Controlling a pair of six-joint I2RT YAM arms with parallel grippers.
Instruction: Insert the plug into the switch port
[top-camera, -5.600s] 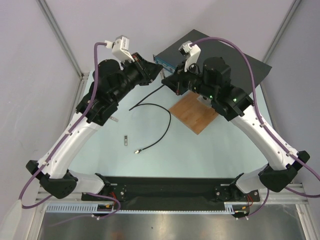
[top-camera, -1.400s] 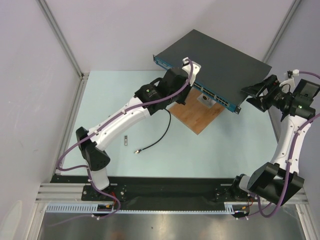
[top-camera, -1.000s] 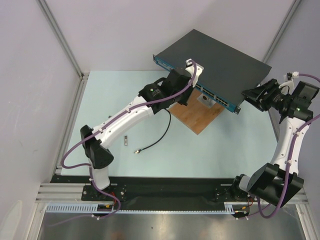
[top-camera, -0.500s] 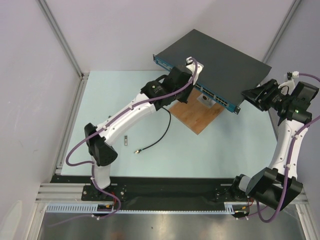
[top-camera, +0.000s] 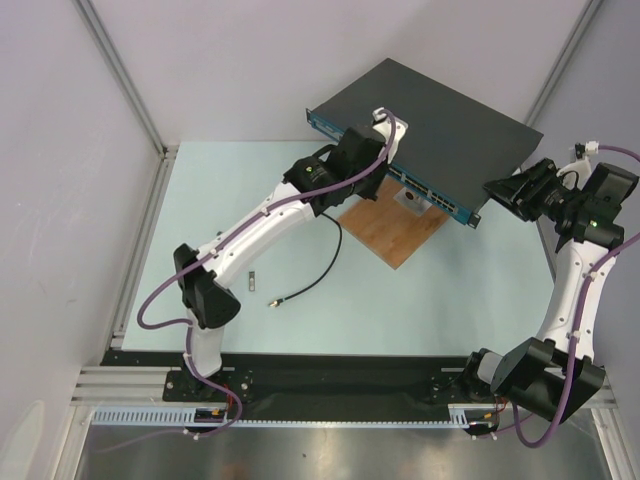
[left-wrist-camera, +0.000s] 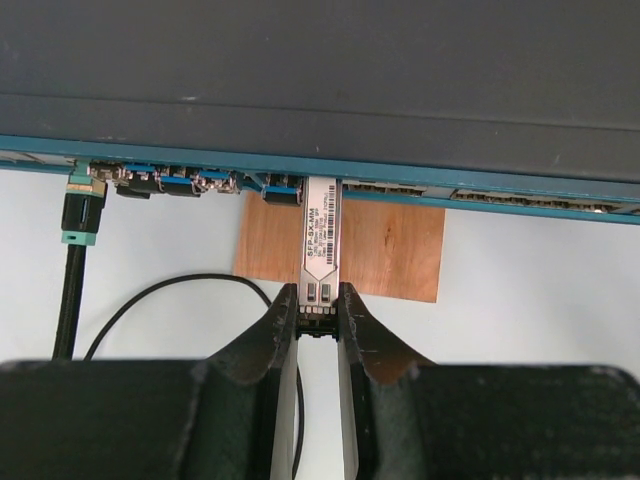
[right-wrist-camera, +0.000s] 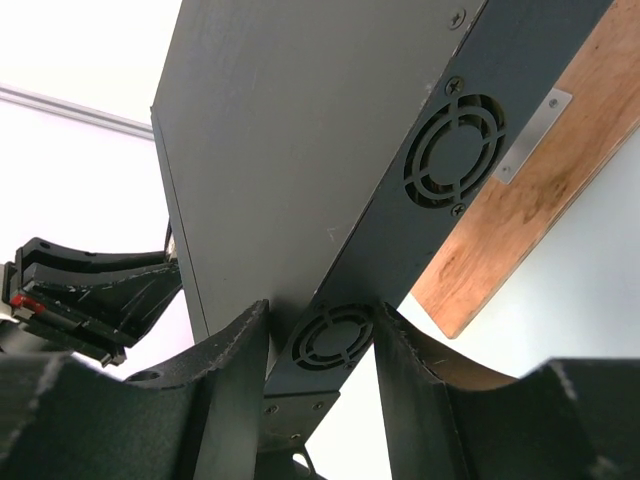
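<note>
Left gripper is clenched on the tail end of the plug, a silver module with a printed label. I see its nose right at a port in the blue front face of the switch, just right of a few occupied ports. Most of the plug's body is outside the face, and I can't tell how deep the nose sits. It looks square to the face and hangs over the wooden board that lies under the switch's front edge.

Further left on the same face a teal connector sits in a port. Its black cable trails back over the table.

Right gripper straddles the switch's end wall, the one with the fan grilles. One finger is at the top face, the other at the underside. Pads look right against it, but I can't tell if it's truly clamped.

Top camera: switch sits angled at the far side of the table. A small metal strip lies nearer the arm bases.
</note>
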